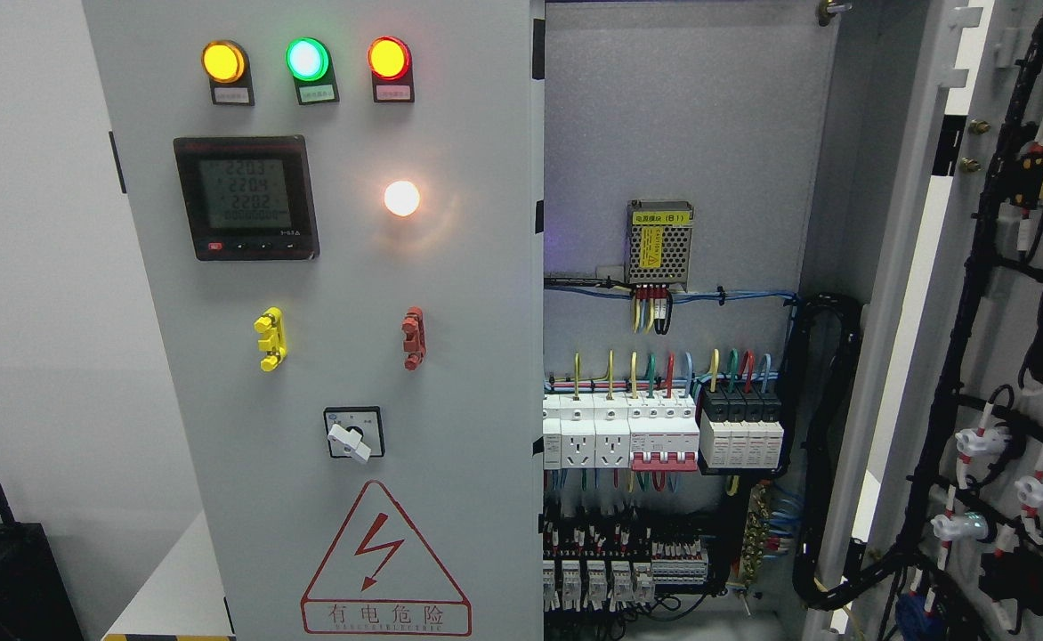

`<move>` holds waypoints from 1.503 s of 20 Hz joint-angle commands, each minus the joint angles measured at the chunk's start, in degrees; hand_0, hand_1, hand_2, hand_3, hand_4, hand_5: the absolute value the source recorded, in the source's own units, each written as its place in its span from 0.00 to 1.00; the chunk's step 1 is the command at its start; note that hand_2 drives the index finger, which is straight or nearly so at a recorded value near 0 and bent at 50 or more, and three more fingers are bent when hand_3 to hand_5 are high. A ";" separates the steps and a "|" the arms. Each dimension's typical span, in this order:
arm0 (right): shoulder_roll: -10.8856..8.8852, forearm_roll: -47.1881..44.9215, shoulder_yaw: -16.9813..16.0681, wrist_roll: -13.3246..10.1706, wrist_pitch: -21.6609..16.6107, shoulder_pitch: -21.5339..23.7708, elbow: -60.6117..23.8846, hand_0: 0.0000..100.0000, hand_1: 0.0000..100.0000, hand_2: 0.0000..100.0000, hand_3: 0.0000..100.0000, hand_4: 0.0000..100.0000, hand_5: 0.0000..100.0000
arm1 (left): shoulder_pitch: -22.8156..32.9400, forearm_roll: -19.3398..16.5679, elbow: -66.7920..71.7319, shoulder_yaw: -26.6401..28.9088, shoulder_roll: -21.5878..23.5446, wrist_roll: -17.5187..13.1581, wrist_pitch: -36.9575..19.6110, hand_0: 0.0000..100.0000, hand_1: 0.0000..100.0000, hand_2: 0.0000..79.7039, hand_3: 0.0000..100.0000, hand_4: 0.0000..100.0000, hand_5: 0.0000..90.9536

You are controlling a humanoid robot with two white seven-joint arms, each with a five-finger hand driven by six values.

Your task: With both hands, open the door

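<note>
doors: 2 (326, 356) (993, 356) | pilot lamps: 3 (305, 59) | meter: 1 (246, 198) | rotary sw: 1 (354, 434)

Both arms and hands out of view

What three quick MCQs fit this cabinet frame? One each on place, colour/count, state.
1. Where is the rotary selector switch on the left door?
A. Above the digital meter
B. Directly above the high-voltage warning triangle
C. Inside the cabinet, beside the breakers

2. How many round indicator lamps sit in the top row, and in what colours left to right?
A. Three: amber, green, red
B. Two: blue, white
C. Four: all green

3. What state is the right door in?
A. Shut flush
B. Removed
C. Swung open, its wired inner face showing

Answers:
1 B: the switch sits just over the warning triangle, below the digital meter.
2 A: the amber lamp, green lamp and red lamp line up.
3 C: the breakers and power supply are exposed.
</note>
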 commanded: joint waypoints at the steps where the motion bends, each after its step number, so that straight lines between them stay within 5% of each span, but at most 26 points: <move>1: -6.81 0.02 1.93 -0.18 -2.67 4.12 -21.78 0.11 0.00 0.00 0.00 0.00 0.00 | -0.12 0.06 -1.62 0.01 -0.02 -0.26 -0.03 0.00 0.00 0.00 0.00 0.03 0.00; 7: -8.57 0.02 2.37 -0.18 -4.00 3.25 -27.93 0.11 0.00 0.00 0.00 0.00 0.00 | -0.12 0.06 -1.71 0.01 -0.02 -0.26 -0.03 0.00 0.00 0.00 0.00 0.03 0.00; 14: -10.33 0.02 5.00 -0.09 -7.68 -3.34 -32.07 0.11 0.00 0.00 0.00 0.00 0.00 | -0.12 0.06 -1.71 0.01 -0.02 -0.26 -0.03 0.00 0.00 0.00 0.00 0.03 0.00; 30: -9.72 -0.16 6.23 -0.09 -13.05 -21.18 -34.44 0.11 0.00 0.00 0.00 0.00 0.00 | -0.12 0.06 -1.71 0.01 -0.02 -0.26 -0.12 0.00 0.00 0.00 0.00 0.03 0.00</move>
